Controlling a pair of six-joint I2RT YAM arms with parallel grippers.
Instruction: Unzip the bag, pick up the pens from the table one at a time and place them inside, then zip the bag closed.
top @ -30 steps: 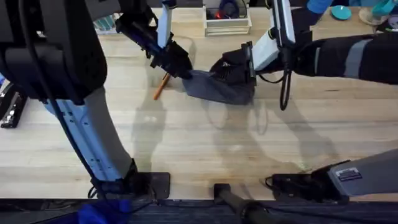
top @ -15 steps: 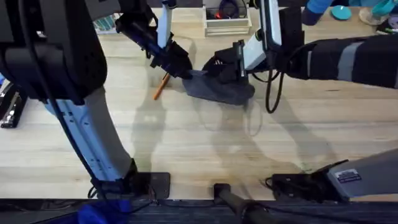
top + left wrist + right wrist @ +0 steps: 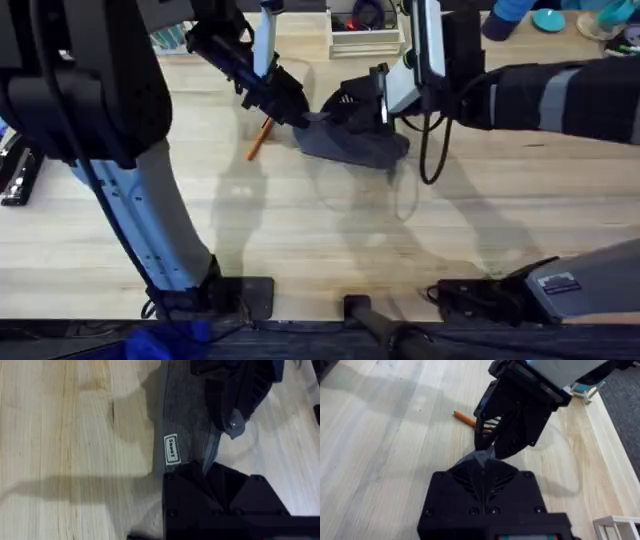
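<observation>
1. Overhead: bag (image 3: 350,143) lay far across the tabletop (image 3: 330,230), left fingers (image 3: 298,116) pinching its end, right fingers' (image 3: 352,104) state unclear.
2. Left wrist: zipper could jam if fabric slackened.
3. Right wrist: pen (image 3: 466,419) lay beyond.

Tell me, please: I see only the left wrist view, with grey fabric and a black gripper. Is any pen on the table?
Observer: Yes. In the overhead view one orange pen lies on the table, just left of the bag.
Operator: Which part of the bag does my left gripper hold?
Observer: The left gripper pinches the bag's left end; the right gripper sits on the bag further to the right.
Operator: Is the pen touching my gripper?
Observer: No. In the right wrist view it lies on the wood behind the left gripper, apart from it.
</observation>
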